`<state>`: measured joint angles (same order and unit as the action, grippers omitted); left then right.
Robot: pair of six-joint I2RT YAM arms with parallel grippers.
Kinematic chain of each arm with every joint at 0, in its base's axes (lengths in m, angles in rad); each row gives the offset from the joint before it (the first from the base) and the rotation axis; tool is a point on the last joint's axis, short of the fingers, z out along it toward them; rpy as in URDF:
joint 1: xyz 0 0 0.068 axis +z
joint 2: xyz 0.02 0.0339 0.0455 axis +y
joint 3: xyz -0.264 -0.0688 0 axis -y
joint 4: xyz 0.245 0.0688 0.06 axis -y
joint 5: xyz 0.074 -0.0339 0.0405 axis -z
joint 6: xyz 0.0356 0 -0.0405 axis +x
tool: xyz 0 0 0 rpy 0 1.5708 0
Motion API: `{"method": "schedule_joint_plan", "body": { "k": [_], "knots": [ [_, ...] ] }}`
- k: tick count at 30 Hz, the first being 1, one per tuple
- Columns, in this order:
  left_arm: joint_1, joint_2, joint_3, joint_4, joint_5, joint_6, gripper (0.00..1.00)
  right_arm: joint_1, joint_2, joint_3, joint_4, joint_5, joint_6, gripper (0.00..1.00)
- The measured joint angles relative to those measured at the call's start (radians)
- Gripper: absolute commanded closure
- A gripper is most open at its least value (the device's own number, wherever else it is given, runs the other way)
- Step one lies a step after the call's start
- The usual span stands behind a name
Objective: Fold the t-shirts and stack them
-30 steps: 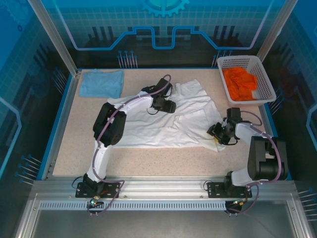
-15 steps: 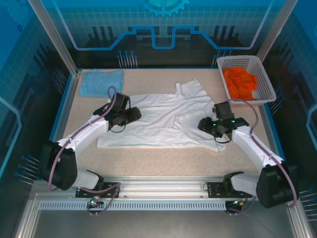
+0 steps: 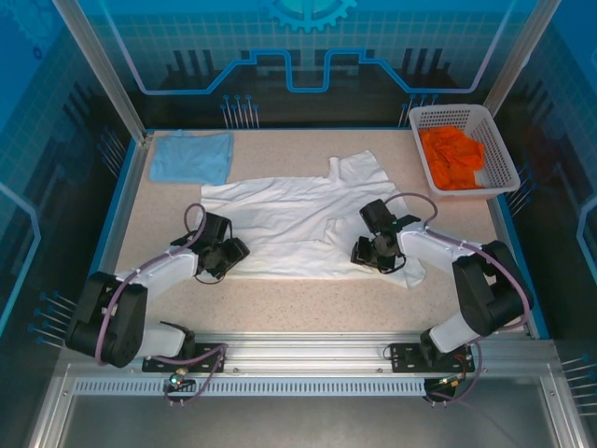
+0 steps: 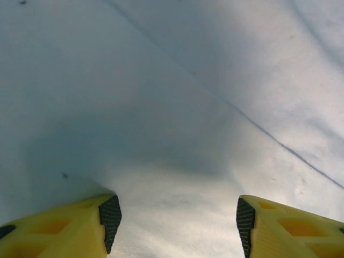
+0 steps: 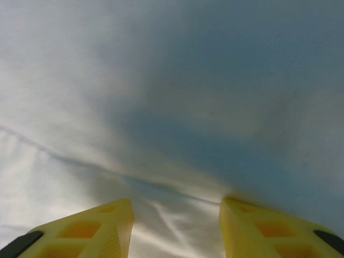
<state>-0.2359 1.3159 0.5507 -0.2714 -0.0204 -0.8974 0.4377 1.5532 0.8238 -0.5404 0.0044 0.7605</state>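
While the light blue t-shirt (image 3: 191, 157) lies at the table's (image 3: 308, 303) far left corner, apparently folded, the white t-shirt (image 3: 298, 219) sprawls mid-table, still spread out. My left gripper (image 3: 230, 253) and right gripper (image 3: 366, 252) hover low over its near edge, jaws apart, pinching nothing. I judge most of the folding and all of the stacking remain.

You have soft, matt cloth in the white t-shirt (image 3: 298, 219); around it a speckled matt table (image 3: 280, 303), right of it a plastic lattice basket (image 3: 451, 110)
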Motion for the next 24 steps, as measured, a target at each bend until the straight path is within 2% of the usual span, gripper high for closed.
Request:
{"method": "schedule_joint_plan", "body": {
  "k": [5, 11, 24],
  "knots": [
    [0.005, -0.043, -0.034, 0.009, -0.010, -0.006, 0.37, 0.000, -0.003, -0.026, 0.020, 0.001, 0.015, 0.52],
    [0.005, -0.159, -0.109, -0.013, -0.007, -0.014, 0.37, 0.002, -0.082, -0.111, 0.070, -0.030, 0.045, 0.51],
    [-0.028, -0.533, -0.255, -0.208, 0.036, -0.075, 0.35, 0.041, -0.410, -0.327, -0.038, -0.099, 0.150, 0.51]
  ]
}}
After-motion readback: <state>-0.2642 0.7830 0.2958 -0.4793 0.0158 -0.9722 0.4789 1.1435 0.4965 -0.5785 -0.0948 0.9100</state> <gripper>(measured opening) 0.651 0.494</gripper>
